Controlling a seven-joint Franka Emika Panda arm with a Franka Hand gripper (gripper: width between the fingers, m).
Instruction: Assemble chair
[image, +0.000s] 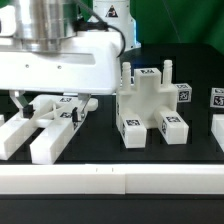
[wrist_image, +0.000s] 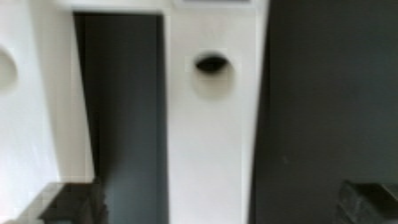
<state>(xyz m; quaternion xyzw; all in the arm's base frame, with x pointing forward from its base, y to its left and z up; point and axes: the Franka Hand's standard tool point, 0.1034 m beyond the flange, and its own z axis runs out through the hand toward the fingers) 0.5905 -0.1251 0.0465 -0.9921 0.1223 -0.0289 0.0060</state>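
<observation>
My gripper (image: 52, 103) hangs low over the chair's loose white part at the exterior view's left. It is open. In the wrist view the gripper (wrist_image: 214, 207) straddles a long white bar (wrist_image: 210, 120) that has a dark round hole near one end. The dark fingertips (wrist_image: 64, 205) stand well apart from the bar on both sides. The same part's other long bar lies alongside it. In the exterior view the white bars (image: 48, 140) lie side by side under the hand. A blocky white joined piece (image: 150, 105) with several tag stickers stands in the middle.
A small white tagged part (image: 217, 100) sits at the exterior view's far right. A long white ledge (image: 110, 180) runs along the front of the black table. A white tagged object (image: 115, 12) stands at the back.
</observation>
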